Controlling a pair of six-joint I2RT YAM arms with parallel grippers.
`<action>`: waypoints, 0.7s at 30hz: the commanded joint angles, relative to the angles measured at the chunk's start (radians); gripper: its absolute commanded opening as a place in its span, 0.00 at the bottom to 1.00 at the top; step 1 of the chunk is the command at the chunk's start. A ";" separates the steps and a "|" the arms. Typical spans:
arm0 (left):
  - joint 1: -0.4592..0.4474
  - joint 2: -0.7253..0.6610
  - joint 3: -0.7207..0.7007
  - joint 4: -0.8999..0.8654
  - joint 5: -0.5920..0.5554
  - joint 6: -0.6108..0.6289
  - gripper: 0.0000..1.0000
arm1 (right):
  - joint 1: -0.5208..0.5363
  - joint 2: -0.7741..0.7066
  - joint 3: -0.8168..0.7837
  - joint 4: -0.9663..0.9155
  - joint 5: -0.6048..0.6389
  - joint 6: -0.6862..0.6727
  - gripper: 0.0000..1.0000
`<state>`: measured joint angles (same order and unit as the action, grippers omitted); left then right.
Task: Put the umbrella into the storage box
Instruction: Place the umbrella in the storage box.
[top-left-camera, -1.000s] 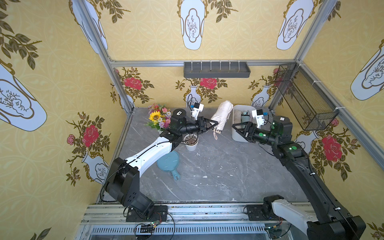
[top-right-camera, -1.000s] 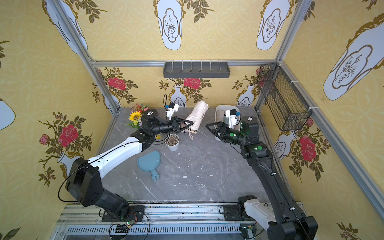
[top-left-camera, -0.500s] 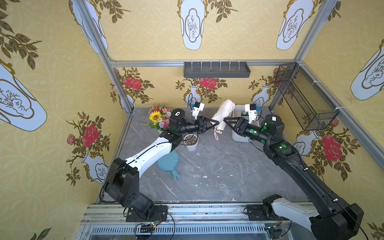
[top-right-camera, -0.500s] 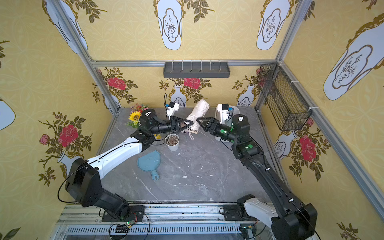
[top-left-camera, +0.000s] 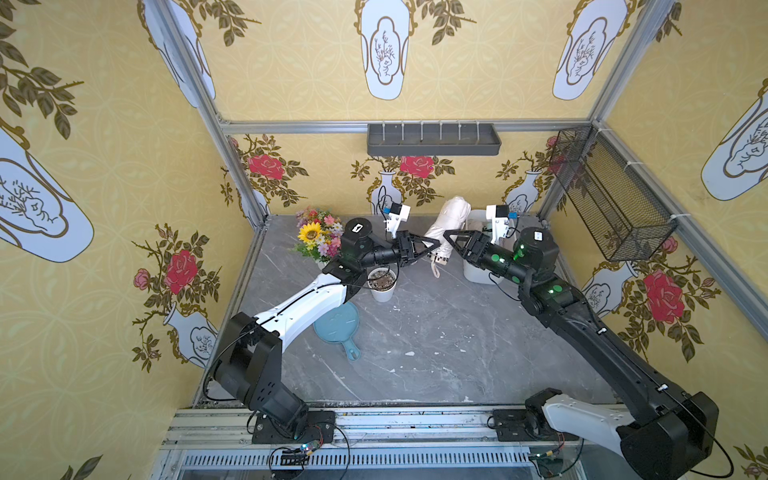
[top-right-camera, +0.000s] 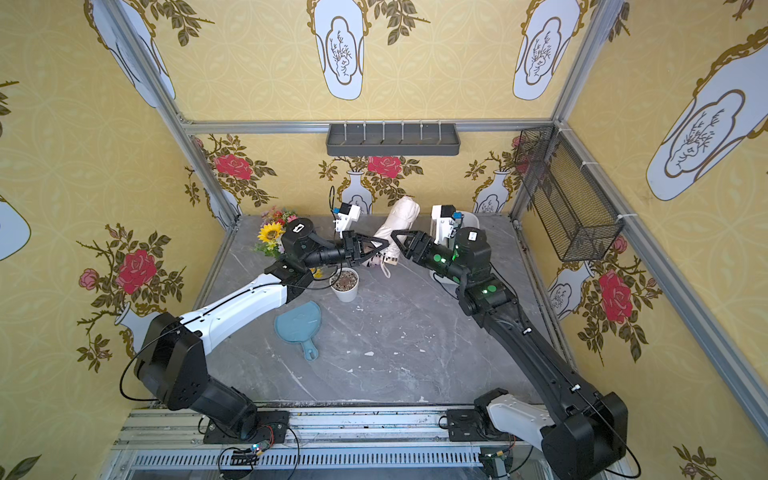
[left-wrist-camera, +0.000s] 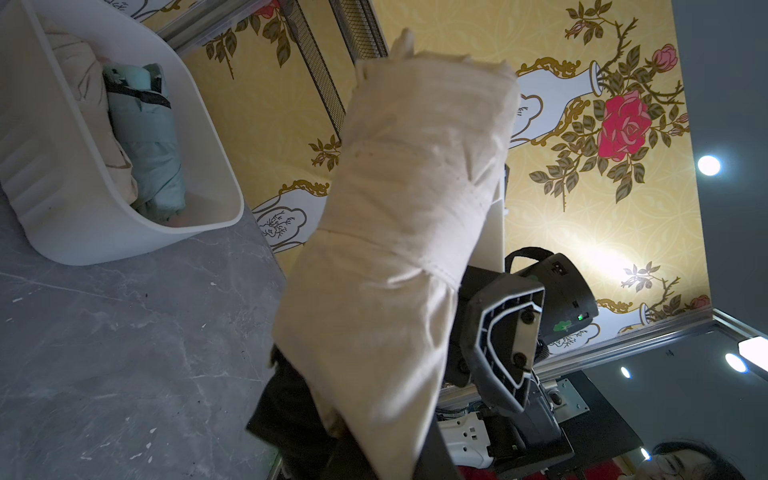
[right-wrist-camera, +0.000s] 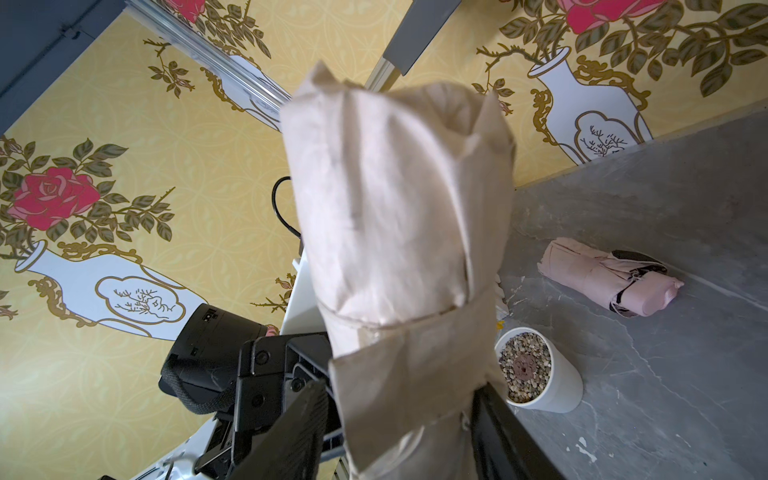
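I see the cream umbrella (top-left-camera: 452, 218) up in the air, not in the storage box (top-left-camera: 476, 273) yet. My left fingers (top-left-camera: 432, 243) are pressed together on its low end, near the handle. Its long body tips up from there toward the back wall. My right fingers (top-left-camera: 449, 236) sit on the other side of that same low end, facing the left ones. In the right wrist view one finger is on each side of the cloth, but I cannot tell if they are squeezing it yet or just close to it. The box stands on the worktop (top-left-camera: 415, 332) just beside the umbrella, on the right arm's side, so the right arm is the nearer one. I think this is a hand-over: right takes hold, left lets go, then the umbrella tips over the rim. The box already holds a cream umbrella and a mint green one (so there is not much room left). A pink umbrella (right-wrist-camera: 602, 278) lies on the worktop, well apart from the box.
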<state>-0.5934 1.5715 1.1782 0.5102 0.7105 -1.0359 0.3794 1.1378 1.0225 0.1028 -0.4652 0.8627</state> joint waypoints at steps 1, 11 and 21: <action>-0.013 0.009 0.009 0.097 0.075 -0.008 0.00 | 0.003 0.002 0.007 0.037 0.018 -0.009 0.57; -0.016 0.006 -0.021 0.160 0.067 -0.041 0.04 | 0.003 0.002 0.016 -0.002 0.044 -0.041 0.29; 0.016 -0.047 -0.070 0.044 0.035 0.014 0.56 | -0.003 -0.014 0.073 -0.151 0.094 -0.172 0.25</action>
<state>-0.5926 1.5459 1.1236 0.5846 0.7288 -1.0657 0.3794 1.1355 1.0767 -0.0383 -0.4076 0.7601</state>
